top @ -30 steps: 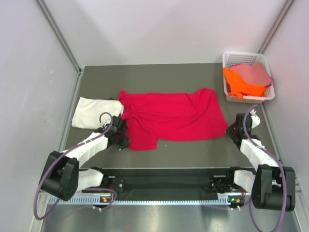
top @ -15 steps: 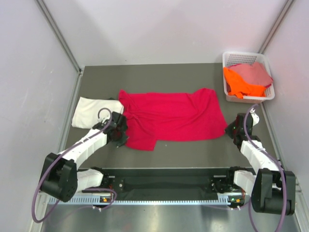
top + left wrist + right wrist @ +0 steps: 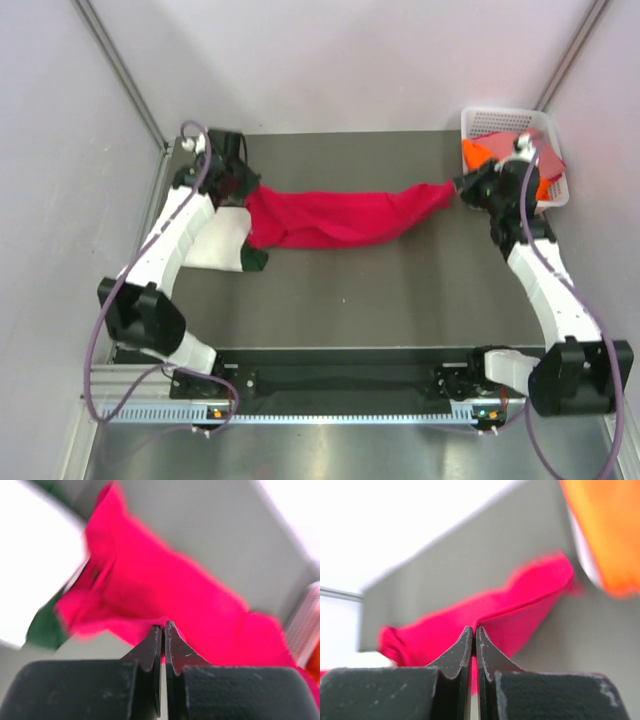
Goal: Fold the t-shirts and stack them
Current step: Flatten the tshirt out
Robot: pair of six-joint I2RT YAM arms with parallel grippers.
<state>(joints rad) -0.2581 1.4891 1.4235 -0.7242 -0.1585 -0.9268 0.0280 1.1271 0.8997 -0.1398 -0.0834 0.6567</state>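
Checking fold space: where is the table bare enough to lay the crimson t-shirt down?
Bare: the wide near stretch of table between the crimson t-shirt and the arm bases. Crowded: left by the cream t-shirt, far right by the basket.

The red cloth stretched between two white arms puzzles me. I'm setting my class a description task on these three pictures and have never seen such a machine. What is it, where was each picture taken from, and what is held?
These are two robot arms bolted to the near edge of a dark table. The wide picture looks down from above and behind them. The other two come from a small camera on each wrist, so the black fingers at the bottom are that arm's own end effector. The left end effector and the right end effector are each shut on one end of a red t-shirt, which is stretched between them. A cream t-shirt lies on the table at the left. A white basket in the far right corner holds an orange t-shirt.
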